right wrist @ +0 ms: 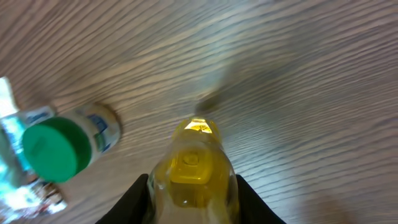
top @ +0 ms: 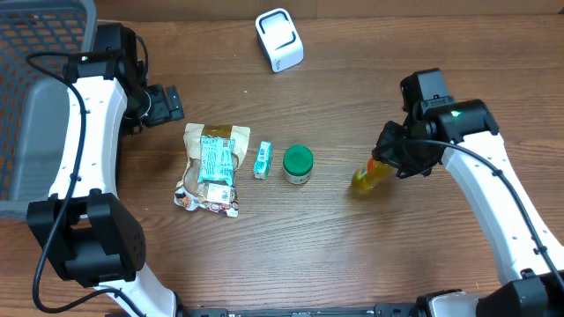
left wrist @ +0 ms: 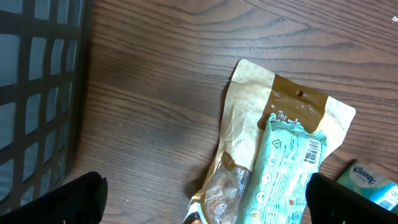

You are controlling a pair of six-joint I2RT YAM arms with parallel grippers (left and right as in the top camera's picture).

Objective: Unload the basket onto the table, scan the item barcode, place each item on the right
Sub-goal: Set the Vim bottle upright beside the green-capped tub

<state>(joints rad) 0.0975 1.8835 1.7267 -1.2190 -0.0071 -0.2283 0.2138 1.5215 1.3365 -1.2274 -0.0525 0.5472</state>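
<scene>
Overhead, a wooden worktop carries five goods: one brown pouch, one mint-green packet lying on top of it, one small tissue pack just beside the pouch, one green-lidded jar next along, and one yellow bottle well to their right. There is also one white scanner near the far edge and one dark mesh basket at the left edge. Two white arms reach in from the near side.

Only the left wrist view shows a barcode printed on the mint-green packet and the brand word on the tissue pack. Only the right wrist view shows the bottle's cap end-on between two dark fingers, with the jar blurred to one side.

The left arm runs up beside the basket and bends toward the pouch. The left claw hangs near the pouch's far-left corner, jaws spread wide, holding nothing. The right arm bends inward from the right. The right claw is clamped around the yellow bottle, which is tilted and well apart from the white scanner. Whether its low end touches the worktop, I cannot tell.
</scene>
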